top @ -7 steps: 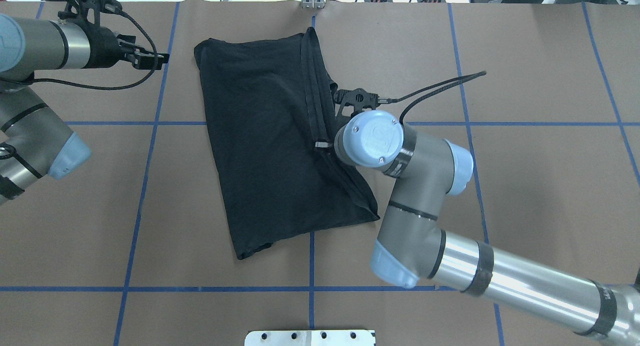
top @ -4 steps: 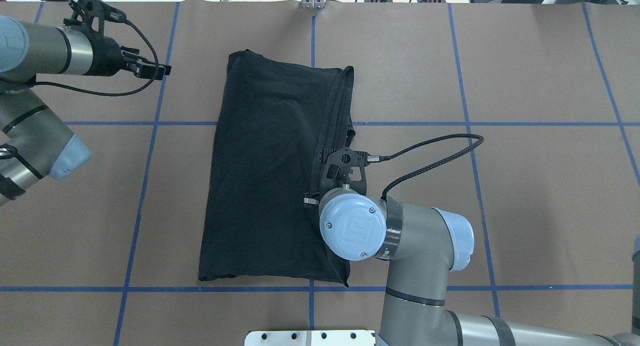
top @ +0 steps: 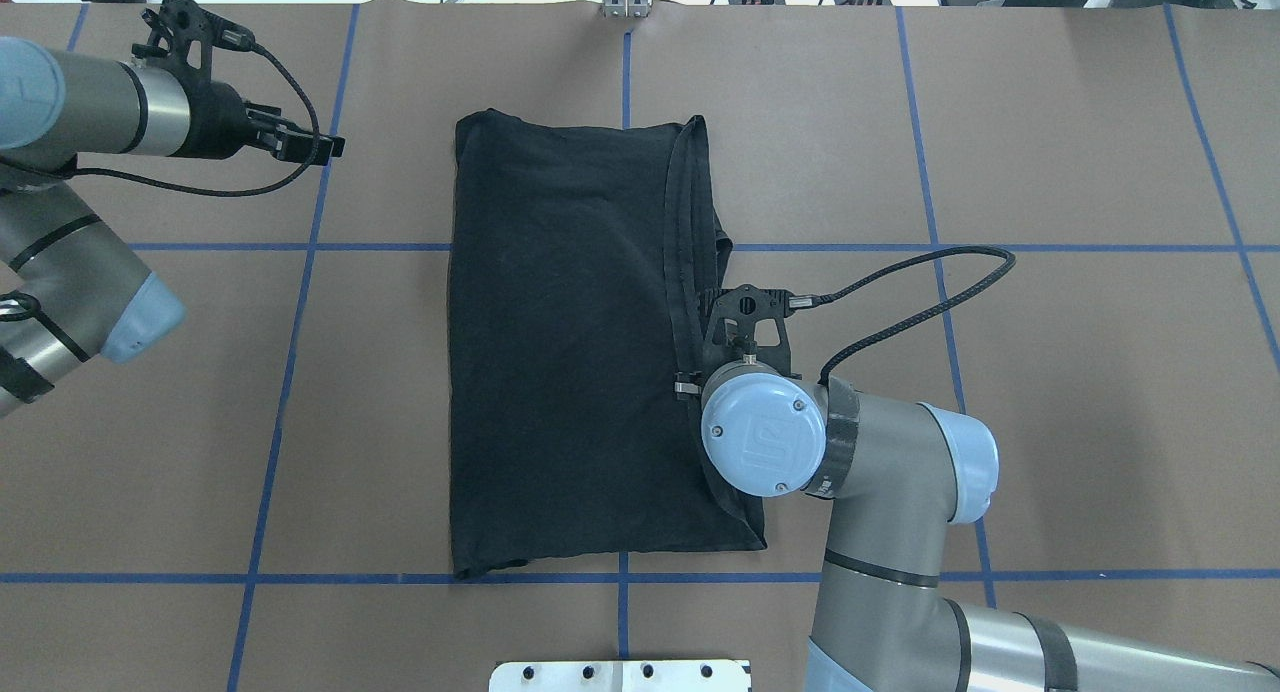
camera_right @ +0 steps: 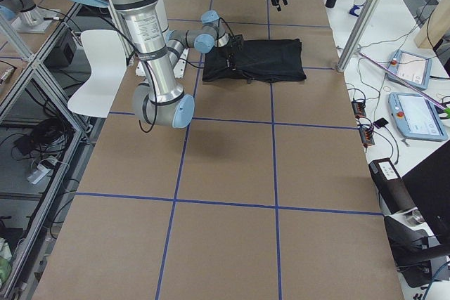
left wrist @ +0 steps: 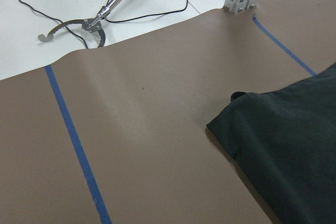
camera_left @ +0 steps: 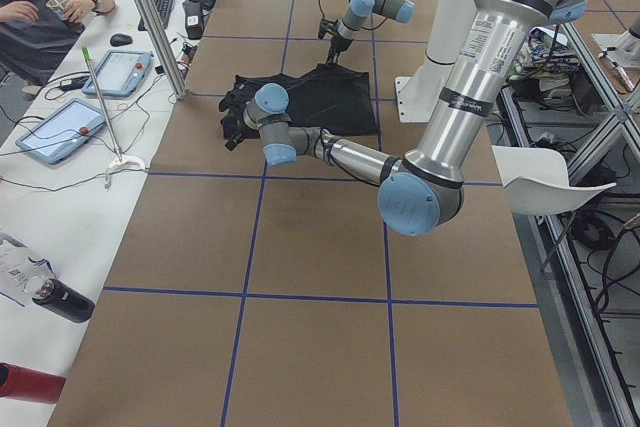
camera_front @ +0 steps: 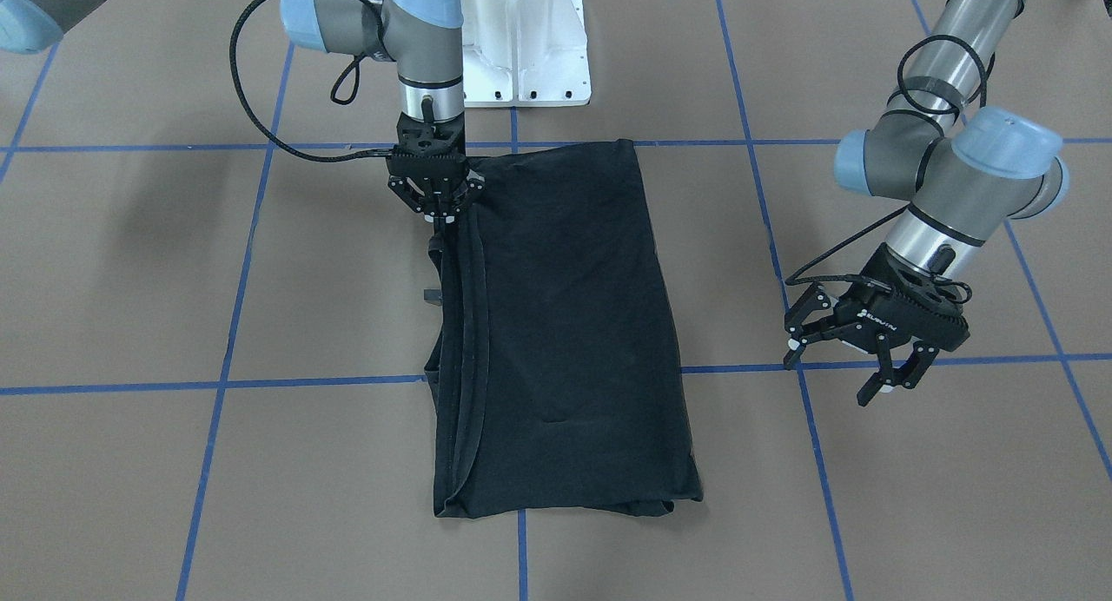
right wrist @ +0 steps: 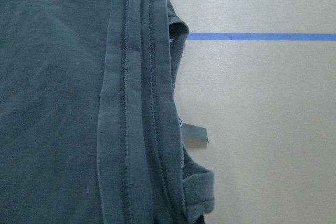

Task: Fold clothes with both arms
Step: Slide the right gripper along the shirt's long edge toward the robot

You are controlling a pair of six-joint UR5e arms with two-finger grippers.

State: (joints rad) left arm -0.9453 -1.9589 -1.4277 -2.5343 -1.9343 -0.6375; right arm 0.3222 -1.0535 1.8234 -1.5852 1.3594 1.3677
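Silver-grey left arm point(top: 95, 107), right arm point(top: 880, 487) — blue caps point(top: 763, 442), black cables point(top: 905, 315)

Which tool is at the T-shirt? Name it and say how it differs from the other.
The right tool, closed at the T-shirt's hemmed edge. The left tool hangs open off to the side, clear of the cloth.

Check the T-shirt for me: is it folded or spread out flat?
Folded. The T-shirt lies as a narrow rectangle, with several hemmed layers stacked along one long edge, and no logo shows.
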